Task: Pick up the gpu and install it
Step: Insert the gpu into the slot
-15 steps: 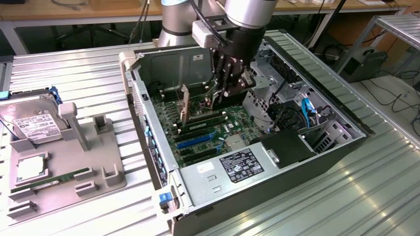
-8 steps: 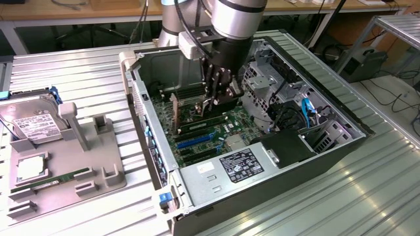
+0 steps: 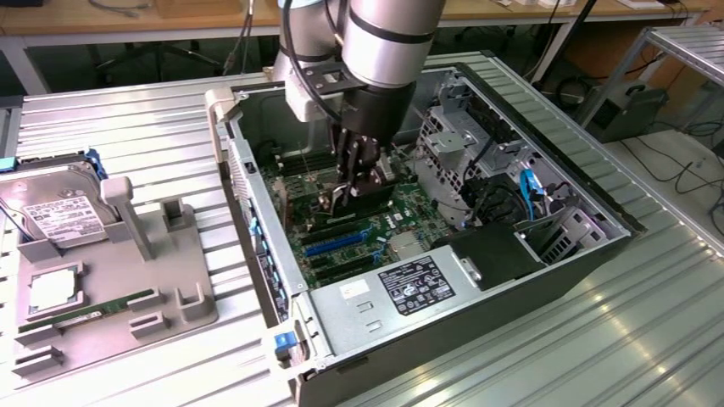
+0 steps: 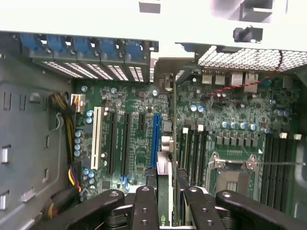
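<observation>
Arm: big grey robot arm (image 3: 391, 34) reaching down into the open PC case (image 3: 588, 246).
Tool: the tool (image 4: 168, 203) has its two black fingers (image 4: 144, 206) close together, pinching the gpu, one on each flat side.
Gpu: the gpu (image 4: 165, 179) is in the tool, inside the case, over the green board (image 4: 230, 115). In the wrist view it is seen edge-on, thin & standing up.
Gpu vs slots: it is just beside the long blue slot (image 4: 156, 134), on the side toward the black memory slots (image 4: 192, 153). Can't tell if it touches the board or sits in a slot.
Other slots: a white slot (image 4: 96, 139) & black slots lie farther off, near the yellow & black wires (image 4: 67, 120).
Chip spot: a silver square socket (image 4: 232, 177) sits past the memory slots.
Back of case: a row of blue clips (image 4: 72, 45) over the card openings.
Power box: silver box w/ a black label (image 3: 413, 284), at the near end of the case.
Desk: ribbed metal desk (image 3: 136, 127); the case lies on its side on it.
Tray: grey tray (image 3: 169, 297) on the exterior view's left, well apart from the tool.
On tray: a hard drive (image 3: 57, 212) w/ a white label, a square chip (image 3: 51, 288) & a slim green memory stick (image 3: 97, 309).
</observation>
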Controlling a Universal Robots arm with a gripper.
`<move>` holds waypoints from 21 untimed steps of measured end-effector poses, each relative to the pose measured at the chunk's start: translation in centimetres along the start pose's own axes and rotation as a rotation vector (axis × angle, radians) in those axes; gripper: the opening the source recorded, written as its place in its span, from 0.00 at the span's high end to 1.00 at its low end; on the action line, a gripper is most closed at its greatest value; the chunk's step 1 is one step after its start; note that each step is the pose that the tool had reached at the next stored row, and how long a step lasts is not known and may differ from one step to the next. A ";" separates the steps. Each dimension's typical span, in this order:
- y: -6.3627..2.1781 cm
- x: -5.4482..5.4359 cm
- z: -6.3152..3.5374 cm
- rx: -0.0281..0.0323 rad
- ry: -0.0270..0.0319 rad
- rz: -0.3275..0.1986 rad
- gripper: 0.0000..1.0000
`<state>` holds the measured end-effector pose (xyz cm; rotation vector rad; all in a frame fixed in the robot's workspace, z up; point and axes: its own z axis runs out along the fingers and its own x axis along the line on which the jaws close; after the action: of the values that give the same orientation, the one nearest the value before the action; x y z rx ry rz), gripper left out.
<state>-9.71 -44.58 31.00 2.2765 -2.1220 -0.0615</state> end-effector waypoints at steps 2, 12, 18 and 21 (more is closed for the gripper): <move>0.00 0.1 0.22 -0.0025 -0.0006 0.002 0.74; -0.01 0.8 1.30 -0.0041 -0.0027 0.047 0.74; 0.04 1.1 1.95 -0.0053 -0.0048 0.088 0.74; 0.11 1.1 2.13 -0.0069 -0.0046 0.089 0.74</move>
<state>-9.85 -45.71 28.87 2.1775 -2.2181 -0.0719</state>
